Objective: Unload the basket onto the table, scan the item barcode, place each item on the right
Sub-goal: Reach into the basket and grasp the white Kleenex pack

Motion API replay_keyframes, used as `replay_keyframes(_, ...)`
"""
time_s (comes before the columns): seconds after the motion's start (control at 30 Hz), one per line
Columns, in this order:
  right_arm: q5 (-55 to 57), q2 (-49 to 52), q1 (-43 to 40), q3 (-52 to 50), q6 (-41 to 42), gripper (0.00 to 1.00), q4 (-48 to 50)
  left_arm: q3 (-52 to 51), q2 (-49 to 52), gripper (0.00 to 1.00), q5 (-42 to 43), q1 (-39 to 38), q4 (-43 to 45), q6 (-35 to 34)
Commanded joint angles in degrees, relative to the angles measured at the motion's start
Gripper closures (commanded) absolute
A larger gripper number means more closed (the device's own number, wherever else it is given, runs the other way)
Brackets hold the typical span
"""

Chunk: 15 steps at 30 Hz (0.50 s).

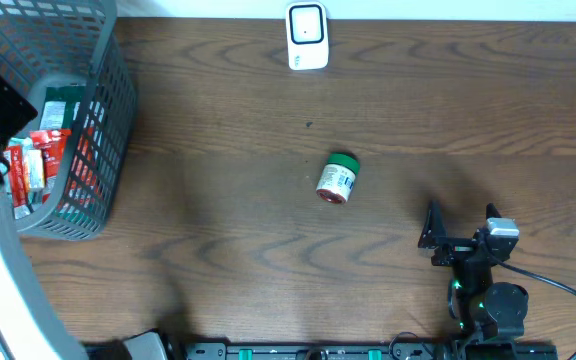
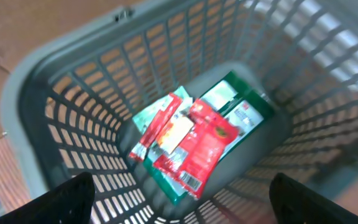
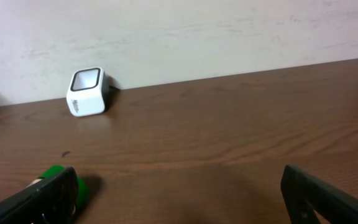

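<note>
Item: a small jar (image 1: pixel 337 180) with a green lid lay on its side near the middle of the table (image 1: pixel 218 230), apart from everything else.
Long axis: it ran roughly from the near edge toward the far edge, slightly slanted, with the lid end farther from the robot.
Right gripper (image 1: pixel 462 222): its jaws stood wide apart with nothing between them, low over the table near the front right.
Bearing from the right jaws: the jar lay ahead and to the left. In the right wrist view only its green lid showed, at the left finger.
Left gripper (image 2: pixel 182 186): its jaws were spread wide and empty above the grey basket (image 1: pixel 108 90), well apart from the jar.
Nearer arm: the right, by judgement.
Scanner (image 1: pixel 307 37): a white unit stood at the far edge, beyond the jar and slightly left of it.
Basket contents: red and green packets (image 2: pixel 191 140).
Obstacles: nothing stood between the right jaws and the jar, or between the jar and the scanner.
Barcode: the label was visible, but the code was too small to locate.
</note>
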Motion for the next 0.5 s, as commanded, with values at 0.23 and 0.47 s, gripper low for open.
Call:
replay_keyframes(0.23, -0.07, -0.24, -0.39, -0.07, -0.66, 0.01, -0.22, 0.39, 14.36, 0.07, 0.83, 5.79, -0.26, 0.87)
replay_keyframes(0.47, -0.07, -0.24, -0.39, -0.07, -0.66, 0.01, -0.24, 0.39, 23.23, 0.11, 0.83, 6.62, -0.26, 0.9)
